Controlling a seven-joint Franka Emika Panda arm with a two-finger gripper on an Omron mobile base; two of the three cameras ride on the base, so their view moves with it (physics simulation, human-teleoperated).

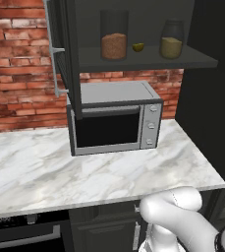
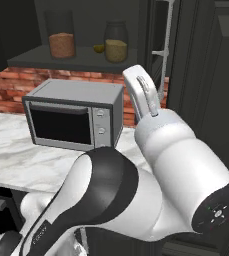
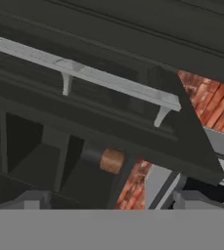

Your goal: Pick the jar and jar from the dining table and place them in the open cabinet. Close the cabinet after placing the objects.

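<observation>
Both jars, red-brown and yellow, stand on the cabinet shelf. The stiff, light door swings by its bar handle at twelve o'clock. Tool apart, empty.

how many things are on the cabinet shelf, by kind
jars: 2, reddish-brown jar and olive-yellow jar
fruit: 1, yellow fruit between them
total: 3
</observation>
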